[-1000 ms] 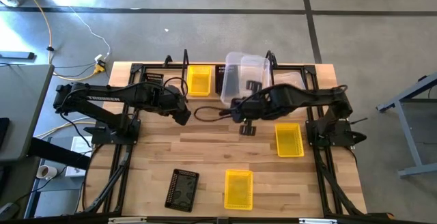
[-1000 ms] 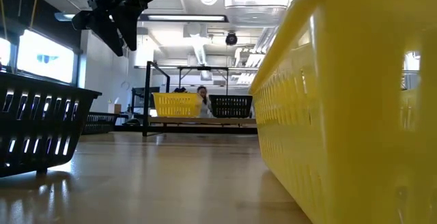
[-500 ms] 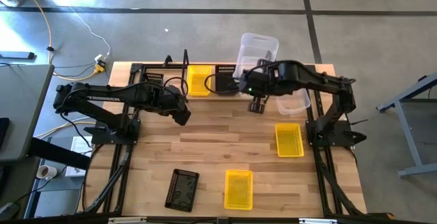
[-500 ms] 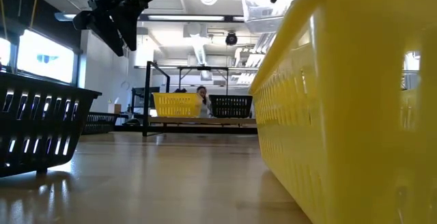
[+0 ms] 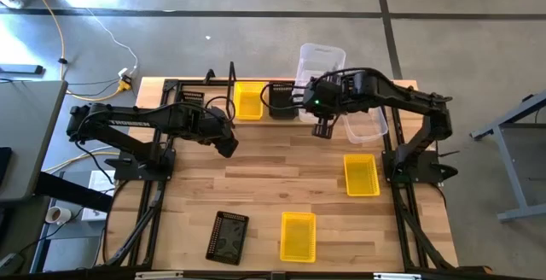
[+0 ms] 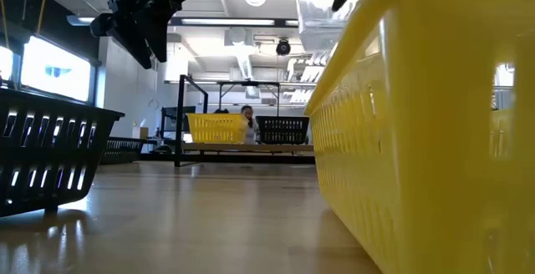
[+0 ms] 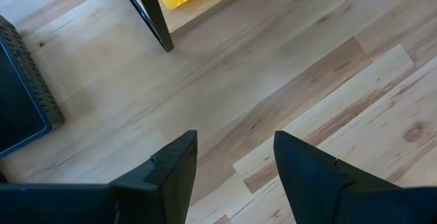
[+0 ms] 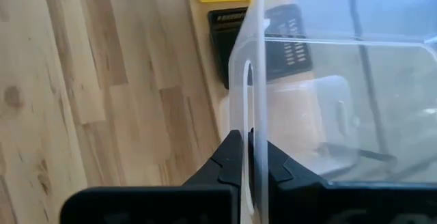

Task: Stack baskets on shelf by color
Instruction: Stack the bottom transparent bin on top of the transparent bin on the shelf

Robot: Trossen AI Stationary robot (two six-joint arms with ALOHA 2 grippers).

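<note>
Clear basket (image 8: 321,80): held up over the far right end of the shelf (image 5: 281,113), its rim pinched in the right gripper (image 8: 247,157), whose fingers are nearly together on the thin wall.
Shelf so far: one yellow basket (image 5: 248,99) and one black basket (image 5: 282,97) side by side on the plank; another clear basket (image 5: 367,119) sits at the right end.
Left gripper (image 7: 232,157): fingers apart, holding nothing, hovering over bare table (image 7: 307,80) near the shelf's left post.
Doing the step well: level the held bin, line its walls up with the clear one beneath, lower straight, and let go only once it nests.
Hard to make out: from above, the two clear bins blur together, so the gap between them is probably small but cannot be judged; the low view is mostly blocked by a near yellow basket (image 6: 426,124).
</note>
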